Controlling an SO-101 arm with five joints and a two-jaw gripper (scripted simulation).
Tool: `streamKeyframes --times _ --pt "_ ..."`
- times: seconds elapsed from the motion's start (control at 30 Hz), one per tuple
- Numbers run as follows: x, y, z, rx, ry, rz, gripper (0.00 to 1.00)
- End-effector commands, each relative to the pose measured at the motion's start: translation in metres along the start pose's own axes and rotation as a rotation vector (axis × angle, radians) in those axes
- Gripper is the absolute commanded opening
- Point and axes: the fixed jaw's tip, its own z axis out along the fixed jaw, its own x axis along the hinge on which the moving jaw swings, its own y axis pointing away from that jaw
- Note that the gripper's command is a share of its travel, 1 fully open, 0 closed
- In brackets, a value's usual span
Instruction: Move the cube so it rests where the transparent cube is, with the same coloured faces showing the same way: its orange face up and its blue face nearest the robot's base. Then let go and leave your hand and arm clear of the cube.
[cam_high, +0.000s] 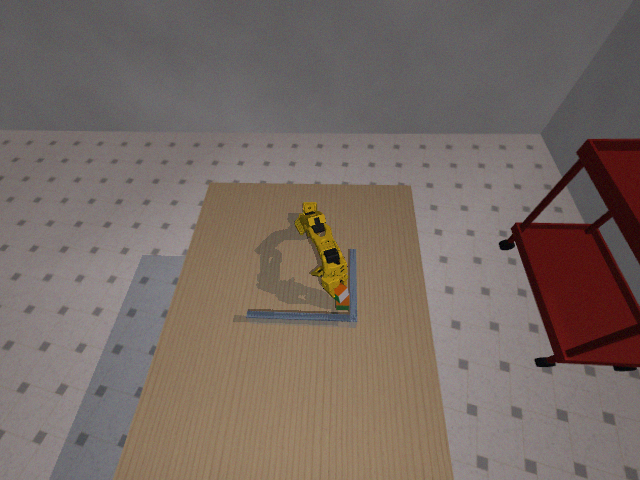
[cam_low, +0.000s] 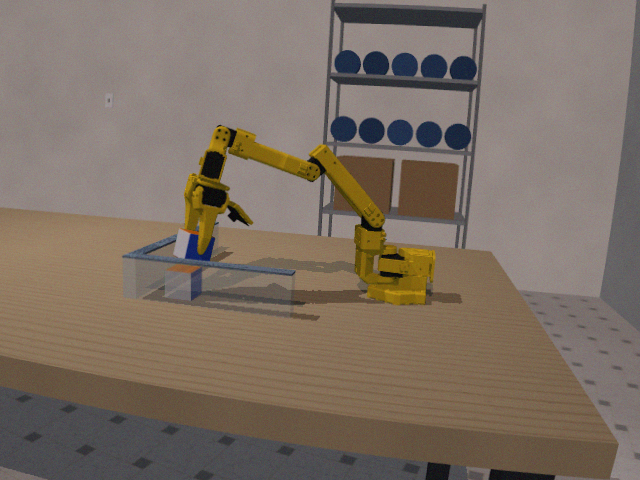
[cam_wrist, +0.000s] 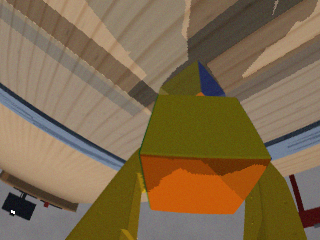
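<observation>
Transparent cube (cam_high: 342, 305) (cam_low: 183, 283) (cam_wrist: 210, 84): our landmark, sitting on the wooden table (cam_high: 289, 387) (cam_low: 361, 361), orange side up, with its blue side towards the arm's base (cam_low: 379, 296).
Cube: we have it raised above the transparent cube, apart from the table and tilted. Seen from the top, our cube (cam_high: 341, 293) (cam_low: 192, 244) (cam_wrist: 200, 127) lies just to the base side of the transparent cube.
Cube's faces: we see orange and white from the top, white and blue from the exterior, olive-yellow and orange from the wrist. Its orange face is not level like the transparent cube's.
Gripper: our gripper (cam_high: 338, 290) (cam_low: 197, 239) (cam_wrist: 204, 162) is clamped on the cube, which sits between its fingertips, above the transparent cube.
Arm: our yellow arm (cam_high: 323, 242) (cam_low: 276, 157) arches from the base to above the transparent cube, with the hand pointing down.
Clear wall, blue rim: we see this L-shaped wall (cam_high: 353, 279) (cam_low: 222, 265) (cam_wrist: 65, 130) bending around the transparent cube on two sides.
Red cart: we see the cart (cam_high: 537, 294) on the floor, well apart from the transparent cube.
</observation>
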Motion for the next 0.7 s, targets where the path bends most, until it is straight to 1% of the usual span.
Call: streamKeyframes --times 0.0,0.67 --pt "0.0112 0.0037 -0.0177 -0.042 0.082 -0.055 0.22" --pt "0.0175 0.0032 -0.0173 -0.059 0.098 -0.237 0.22"
